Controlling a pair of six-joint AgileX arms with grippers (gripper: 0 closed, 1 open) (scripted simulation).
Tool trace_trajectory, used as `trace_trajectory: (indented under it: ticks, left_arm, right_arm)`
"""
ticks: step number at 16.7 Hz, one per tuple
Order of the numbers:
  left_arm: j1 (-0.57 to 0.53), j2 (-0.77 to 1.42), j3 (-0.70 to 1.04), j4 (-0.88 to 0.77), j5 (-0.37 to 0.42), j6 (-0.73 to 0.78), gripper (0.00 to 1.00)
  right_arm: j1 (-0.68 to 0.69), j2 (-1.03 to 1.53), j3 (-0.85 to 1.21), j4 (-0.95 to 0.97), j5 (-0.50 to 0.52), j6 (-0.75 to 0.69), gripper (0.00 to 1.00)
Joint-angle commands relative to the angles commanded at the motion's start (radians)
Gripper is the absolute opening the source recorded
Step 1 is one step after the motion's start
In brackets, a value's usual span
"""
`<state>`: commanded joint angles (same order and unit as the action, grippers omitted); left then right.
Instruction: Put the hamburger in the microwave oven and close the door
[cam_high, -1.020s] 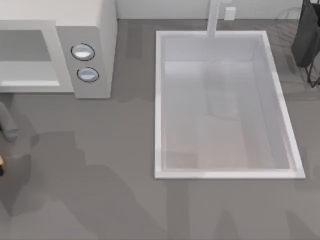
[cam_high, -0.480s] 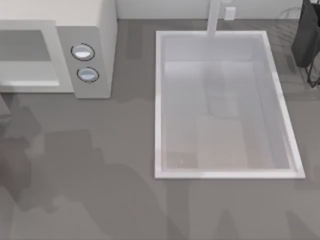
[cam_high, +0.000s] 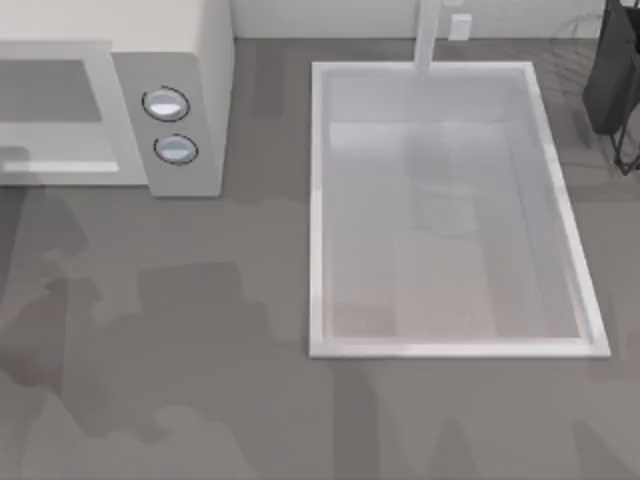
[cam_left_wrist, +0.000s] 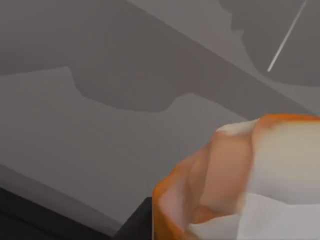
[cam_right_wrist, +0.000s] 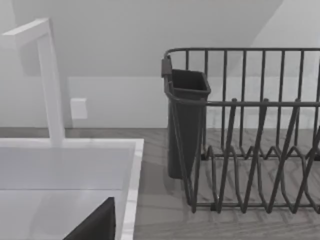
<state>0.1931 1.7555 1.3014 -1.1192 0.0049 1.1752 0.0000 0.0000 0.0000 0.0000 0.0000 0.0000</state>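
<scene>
Left wrist view: hamburger (cam_left_wrist: 240, 180) sits right up against the camera, orange rim with tan and white faces, cut off at the frame edge. A dark sliver of the left tool (cam_left_wrist: 132, 225) shows just beside it at the frame's edge. I can't see the tool's tips, so I can't tell how wide it is or whether it actually has the hamburger; contact between them is hidden. Behind the hamburger is plain grey surface with shadow bands and 1 thin pale line; can't make out what that line is

Top view: microwave oven (cam_high: 205, 60) at the left rear of the bench (cam_high: 260, 300), 2 round knobs (cam_high: 166, 104) stacked on its front panel. The door (cam_high: 50, 110) area left of the knobs reads as a grey panel in a pale frame, cut off at the frame's left edge, so I can't judge how far it stands open. Soft shadows lie on the bench front left. White sink (cam_high: 316, 200) takes the right half, faucet (cam_high: 428, 35) at its rear rim, dark dish rack (cam_high: 615, 80) at the far right rear, partly cut off

Right wrist view: sink rim (cam_right_wrist: 131, 190), faucet (cam_right_wrist: 47, 80), and the dish rack (cam_right_wrist: 250, 130) with its dark cutlery cup (cam_right_wrist: 186, 120). A dark wedge of the right tool (cam_right_wrist: 95, 225) pokes in at the frame's edge over the sink; opening can't be told
</scene>
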Motion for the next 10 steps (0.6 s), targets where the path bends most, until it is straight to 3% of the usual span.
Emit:
trace_trajectory:
  ticks: [6, 10]
  left_arm:
    - [0.002, -0.007, 0.010, -0.019, -0.003, -0.001, 0.00]
    - [-0.013, 0.037, 0.011, 0.085, 0.030, -0.064, 0.00]
  right_arm:
    - [0.000, 0.000, 0.000, 0.000, 0.000, 0.000, 1.00]
    - [0.000, 0.000, 0.000, 0.000, 0.000, 0.000, 1.00]
